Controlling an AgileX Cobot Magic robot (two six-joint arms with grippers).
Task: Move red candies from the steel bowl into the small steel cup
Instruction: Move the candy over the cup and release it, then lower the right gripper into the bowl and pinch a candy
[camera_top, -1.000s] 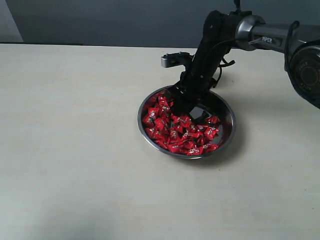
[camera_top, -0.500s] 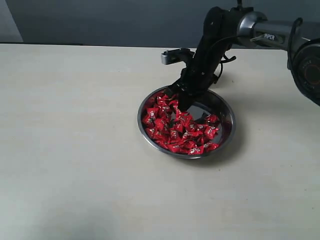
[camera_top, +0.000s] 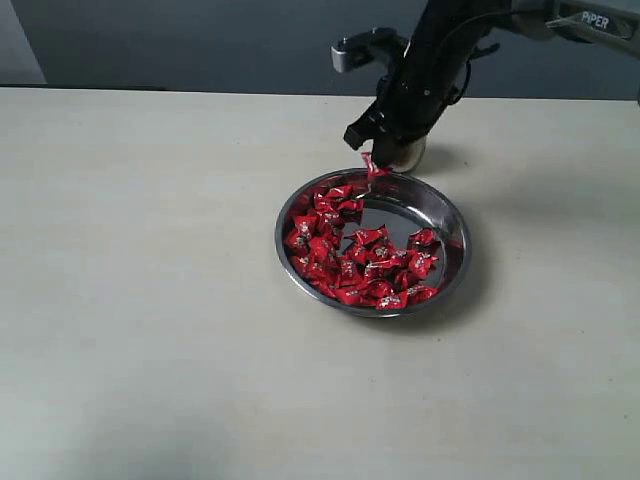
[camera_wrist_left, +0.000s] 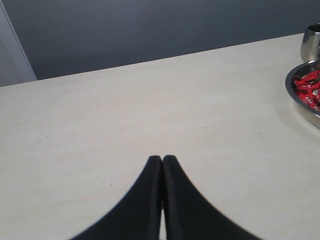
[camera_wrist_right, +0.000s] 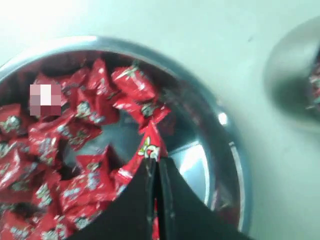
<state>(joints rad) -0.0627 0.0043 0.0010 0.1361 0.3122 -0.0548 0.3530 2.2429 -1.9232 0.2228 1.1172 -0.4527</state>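
The steel bowl (camera_top: 281, 243) holds many red candies (camera_top: 358, 262) heaped toward its left and front. My right gripper (camera_top: 369, 152) hangs above the bowl's far rim, shut on one red candy (camera_top: 373, 168) that dangles from its tips. Right behind it stands the small steel cup (camera_top: 408, 156), partly hidden by the arm. The right wrist view shows the held candy (camera_wrist_right: 151, 143) at the closed fingertips (camera_wrist_right: 165, 172), the bowl (camera_wrist_right: 234, 165) below and the cup (camera_wrist_right: 292, 75) off to one side. My left gripper (camera_wrist_left: 162, 158) is shut on nothing, high over bare table.
The left wrist view catches the bowl's edge (camera_wrist_left: 299, 97) with candies (camera_wrist_left: 307, 84) and the cup (camera_wrist_left: 311, 42) far off at its side. A dark wall runs behind the pale tabletop (camera_top: 140, 250).
My right gripper has risen out of the candy pile and moved back toward the cup, carrying one red candy. The patch of bowl floor where it dug is now bare.
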